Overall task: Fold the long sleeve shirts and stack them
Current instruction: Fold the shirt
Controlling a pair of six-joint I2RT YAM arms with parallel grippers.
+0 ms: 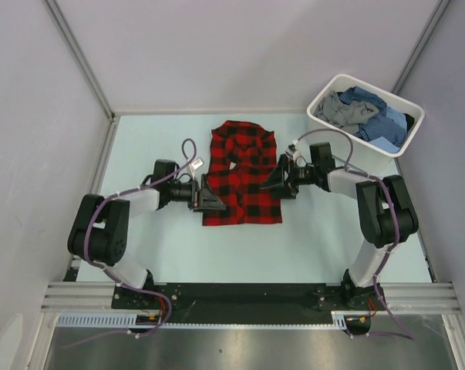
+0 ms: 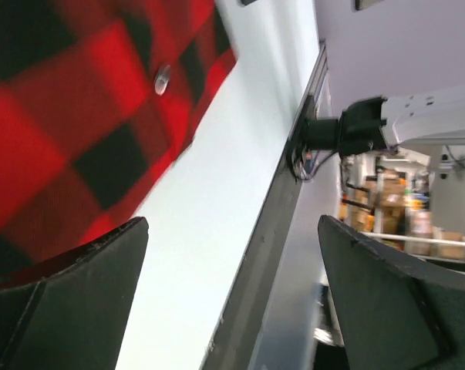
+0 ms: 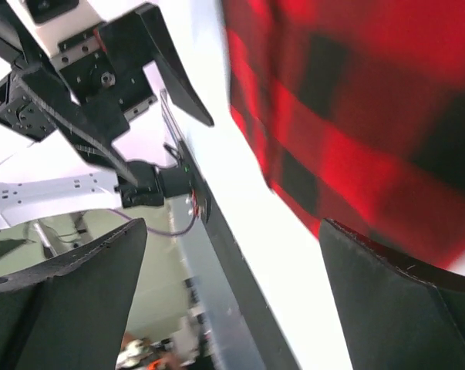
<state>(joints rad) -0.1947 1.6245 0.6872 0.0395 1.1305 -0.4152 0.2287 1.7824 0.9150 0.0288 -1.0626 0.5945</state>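
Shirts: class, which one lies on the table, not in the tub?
The red-and-black check shirt, flat on the table; the blue check shirt and the grey shirt sit heaped in the white tub.

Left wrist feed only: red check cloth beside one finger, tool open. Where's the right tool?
Observer: The right tool sits at the right edge of the red-and-black shirt, opposite your left tool.
Operator: Holding anything?
Observer: No. In the right wrist view its fingers are apart with nothing between them.
Operator: Other shirts?
Observer: A blue check shirt and a grey shirt lie in the white tub at the far right corner.
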